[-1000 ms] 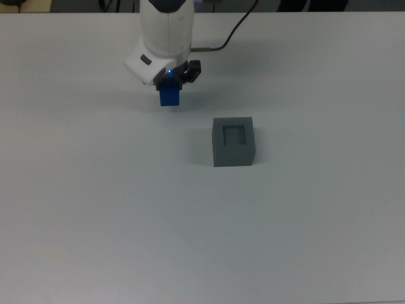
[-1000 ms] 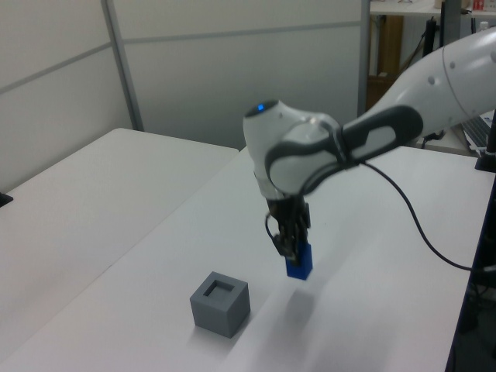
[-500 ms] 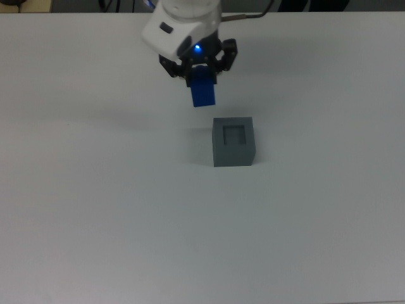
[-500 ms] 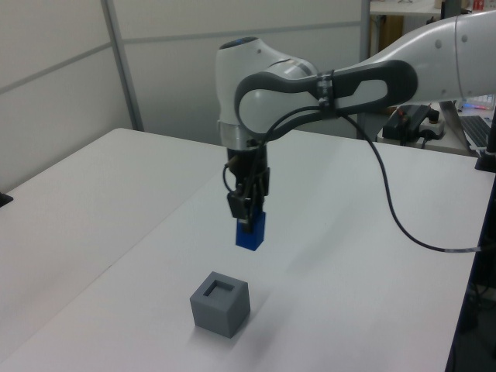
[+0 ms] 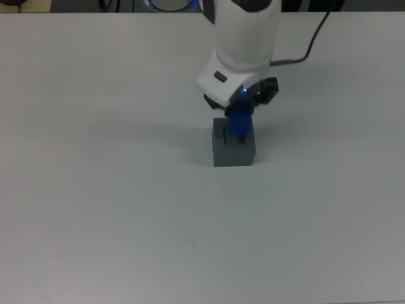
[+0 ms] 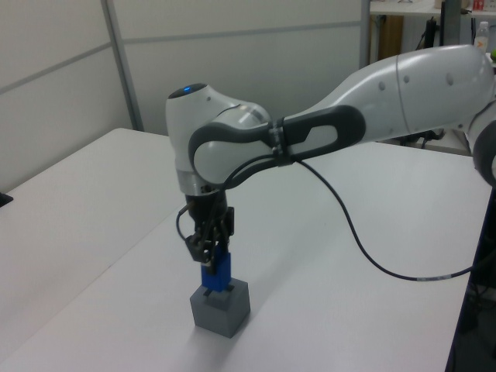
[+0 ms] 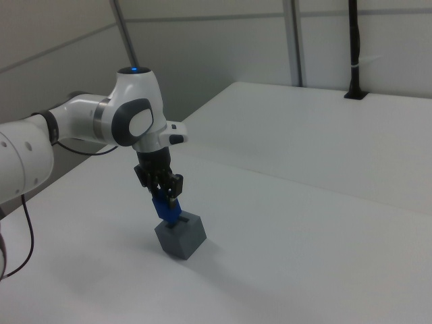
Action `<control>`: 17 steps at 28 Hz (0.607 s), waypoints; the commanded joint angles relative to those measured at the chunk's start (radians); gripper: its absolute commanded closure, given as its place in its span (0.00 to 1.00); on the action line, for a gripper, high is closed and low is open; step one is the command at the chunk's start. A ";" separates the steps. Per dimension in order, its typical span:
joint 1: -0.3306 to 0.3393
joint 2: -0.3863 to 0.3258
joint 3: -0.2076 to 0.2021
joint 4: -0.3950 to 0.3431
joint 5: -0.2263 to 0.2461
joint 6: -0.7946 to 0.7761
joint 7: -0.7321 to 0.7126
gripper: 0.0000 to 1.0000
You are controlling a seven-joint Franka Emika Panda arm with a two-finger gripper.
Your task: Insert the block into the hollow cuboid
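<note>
Nearest the camera in the top view, just right of the frame's centre, sits the hollow cuboid point(image 5: 233, 149), a matte grey box alone on the white table point(image 5: 126, 221); its front face is clear, while its top recess is mostly covered by what hangs over it. Right above it, the block point(image 5: 240, 121) is pinched upright between the fingers of the gripper point(image 5: 242, 106), and in the left view, at lower centre, the block's point(image 6: 217, 273) lower end looks to be at or just inside the rim of the hollow cuboid point(image 6: 221, 308); how deep it has gone cannot be told. The right view, at lower left of centre, shows the same: block point(image 7: 166, 209) held by the gripper point(image 7: 169, 196) directly over the hollow cuboid point(image 7: 180, 236). The step in hand is the insertion, and to do it well I judge the block should go straight down, its faces square to the recess walls and centred, with the fingers parting only once it is seated, since a slight twist could catch an edge on the rim or nudge the light box aside. Farther back, the arm's white body and a black cable point(image 5: 304, 50) trail toward the top right of the top view; nothing else lies near the box, so nothing blocks the descent.
</note>
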 commanded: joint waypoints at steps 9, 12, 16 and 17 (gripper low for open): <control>0.024 0.054 -0.019 0.034 -0.039 0.026 0.042 0.66; 0.025 0.058 -0.020 0.032 -0.049 0.026 0.035 0.66; 0.025 0.059 -0.020 0.031 -0.067 0.026 0.033 0.66; 0.025 0.059 -0.020 0.029 -0.073 0.026 0.033 0.66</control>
